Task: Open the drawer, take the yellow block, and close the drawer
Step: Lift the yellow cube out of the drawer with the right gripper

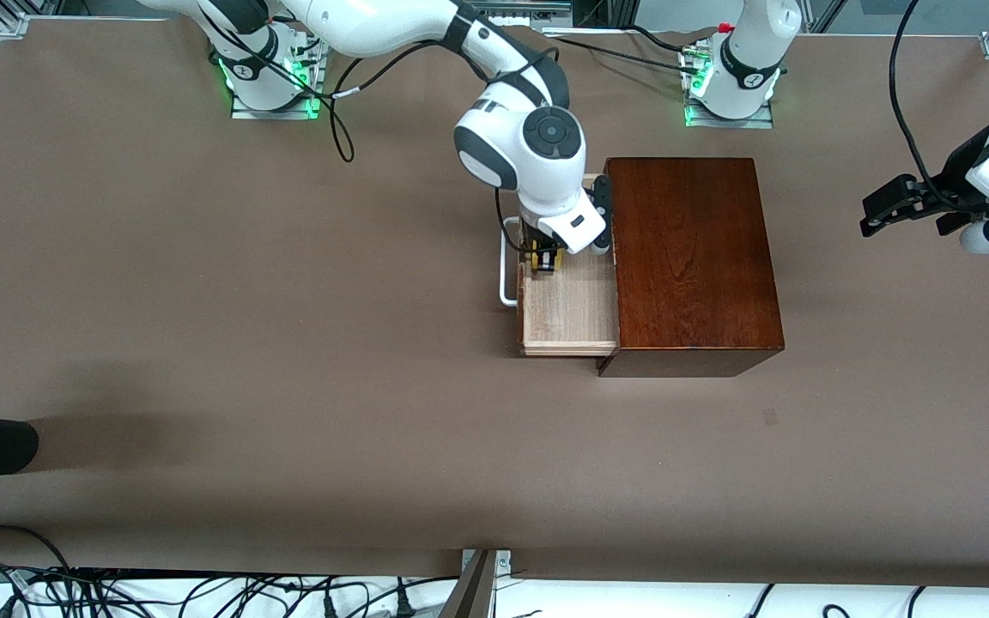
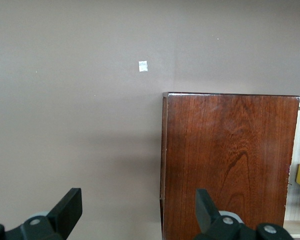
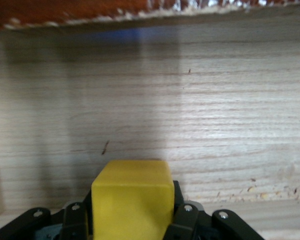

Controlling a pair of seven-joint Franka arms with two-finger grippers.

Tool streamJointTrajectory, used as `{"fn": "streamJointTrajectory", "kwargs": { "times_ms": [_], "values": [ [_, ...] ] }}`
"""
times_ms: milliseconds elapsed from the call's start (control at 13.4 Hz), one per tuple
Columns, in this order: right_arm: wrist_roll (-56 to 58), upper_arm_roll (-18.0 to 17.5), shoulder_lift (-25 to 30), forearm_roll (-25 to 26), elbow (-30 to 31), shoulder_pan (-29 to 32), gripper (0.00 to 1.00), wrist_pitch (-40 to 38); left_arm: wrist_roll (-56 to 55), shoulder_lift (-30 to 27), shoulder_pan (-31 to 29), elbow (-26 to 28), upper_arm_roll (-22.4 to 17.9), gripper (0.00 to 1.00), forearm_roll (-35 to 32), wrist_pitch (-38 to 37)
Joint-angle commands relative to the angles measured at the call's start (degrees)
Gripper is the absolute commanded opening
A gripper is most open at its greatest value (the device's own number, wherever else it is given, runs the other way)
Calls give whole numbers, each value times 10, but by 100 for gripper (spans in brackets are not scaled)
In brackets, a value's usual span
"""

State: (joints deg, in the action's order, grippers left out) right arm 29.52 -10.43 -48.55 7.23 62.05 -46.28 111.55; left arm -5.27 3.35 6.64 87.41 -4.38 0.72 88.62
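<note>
Block (image 3: 132, 197) sits clamped in our right gripper (image 3: 132, 220) inside the drawer (image 1: 567, 318); lifting crookedly could snag it. Left gripper (image 2: 135, 212) waits, spread wide.

No legible text, brand, number or label on any surface in any of the three views. Only mark noted: small round emblems on the two arm bases (image 1: 241, 69) (image 1: 752, 79), too small to read.
</note>
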Motion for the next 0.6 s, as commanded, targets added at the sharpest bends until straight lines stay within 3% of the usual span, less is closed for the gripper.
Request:
{"fn": "streamJointTrajectory", "kwargs": {
  "times_ms": [0, 524],
  "values": [
    [-40, 0, 1, 5, -53, -17, 0, -80, -4, 6, 3, -14, -1, 100, -13, -2],
    [-43, 6, 86, 2, -52, 18, 0, -179, -4, 6, 3, -14, -1, 100, -12, -2]
  ]
}}
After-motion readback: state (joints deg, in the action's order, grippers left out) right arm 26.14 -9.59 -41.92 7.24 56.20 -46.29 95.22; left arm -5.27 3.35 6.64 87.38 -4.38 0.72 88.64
